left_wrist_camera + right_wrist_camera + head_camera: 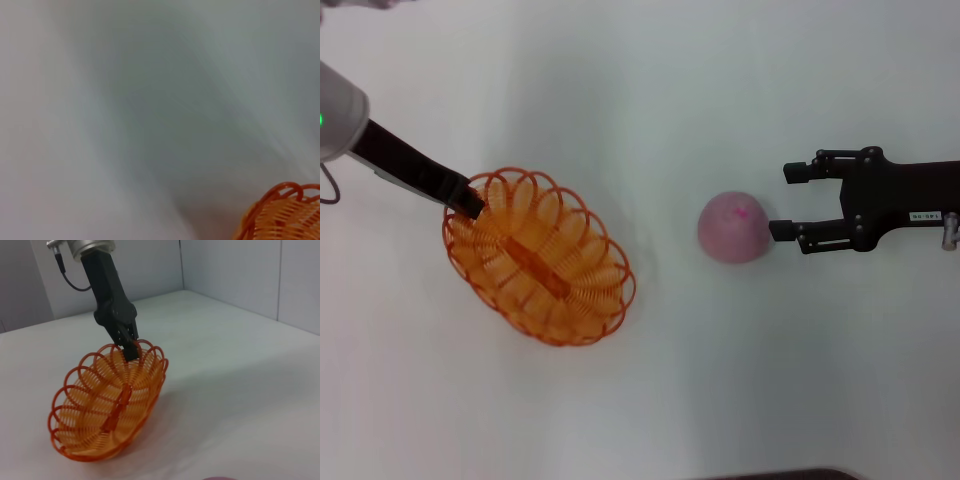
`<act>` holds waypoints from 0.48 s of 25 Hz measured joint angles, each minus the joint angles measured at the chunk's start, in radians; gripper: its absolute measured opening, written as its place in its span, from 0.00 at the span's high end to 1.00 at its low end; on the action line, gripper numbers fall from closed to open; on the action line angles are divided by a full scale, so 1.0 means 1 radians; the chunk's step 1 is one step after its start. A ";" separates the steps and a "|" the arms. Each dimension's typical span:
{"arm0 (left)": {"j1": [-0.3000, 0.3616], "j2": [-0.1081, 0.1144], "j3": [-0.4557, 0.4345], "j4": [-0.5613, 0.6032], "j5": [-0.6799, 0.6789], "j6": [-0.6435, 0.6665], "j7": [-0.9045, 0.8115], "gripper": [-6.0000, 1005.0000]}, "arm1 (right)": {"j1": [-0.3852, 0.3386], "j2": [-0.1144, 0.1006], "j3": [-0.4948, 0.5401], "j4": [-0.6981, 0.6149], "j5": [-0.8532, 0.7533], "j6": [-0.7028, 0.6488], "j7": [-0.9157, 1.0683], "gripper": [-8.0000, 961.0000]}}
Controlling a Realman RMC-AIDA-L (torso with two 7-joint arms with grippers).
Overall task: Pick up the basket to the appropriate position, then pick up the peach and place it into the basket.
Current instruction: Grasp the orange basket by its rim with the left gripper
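The orange wire basket (535,258) is left of centre on the white table and also shows in the right wrist view (107,405). It is tilted, its far rim raised and its near end low by the table. My left gripper (470,200) is shut on the raised rim, as the right wrist view (127,345) shows. A piece of the rim shows in the left wrist view (285,215). The pale pink peach (732,227) sits on the table to the right of the basket. My right gripper (782,202) is open just right of the peach, with one fingertip close to its side.
The white table (650,400) stretches around both things with nothing else on it. Grey walls (225,270) stand behind the table in the right wrist view. A dark edge (770,474) shows at the table's front.
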 joint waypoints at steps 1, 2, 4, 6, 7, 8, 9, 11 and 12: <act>-0.002 0.003 -0.037 -0.006 -0.001 0.003 -0.002 0.89 | 0.001 0.001 0.000 0.000 0.000 0.000 0.000 0.14; -0.002 0.004 -0.065 -0.008 -0.001 0.004 -0.004 0.90 | 0.001 0.001 0.000 0.000 0.001 0.000 0.000 0.14; -0.002 0.005 -0.109 -0.011 -0.002 0.006 -0.010 0.91 | 0.003 0.002 0.000 0.000 0.001 0.000 0.000 0.14; -0.002 0.010 -0.143 -0.016 -0.003 0.010 -0.020 0.91 | 0.005 0.003 0.000 0.000 0.001 0.000 0.000 0.14; 0.000 0.015 -0.160 -0.023 -0.004 0.014 -0.028 0.92 | 0.006 0.003 0.000 0.000 0.001 0.000 0.000 0.14; 0.002 0.018 -0.168 -0.027 -0.005 0.017 -0.032 0.92 | 0.007 0.004 0.000 0.000 0.001 0.000 0.000 0.14; 0.003 0.022 -0.176 -0.034 -0.007 0.020 -0.041 0.92 | 0.008 0.004 0.000 -0.001 0.001 0.000 0.002 0.14; 0.007 0.031 -0.183 -0.051 -0.012 0.023 -0.063 0.92 | 0.009 0.006 0.000 -0.004 0.001 0.000 0.008 0.14; 0.011 0.035 -0.185 -0.064 -0.015 0.025 -0.079 0.93 | 0.009 0.007 0.000 -0.007 0.001 0.000 0.012 0.14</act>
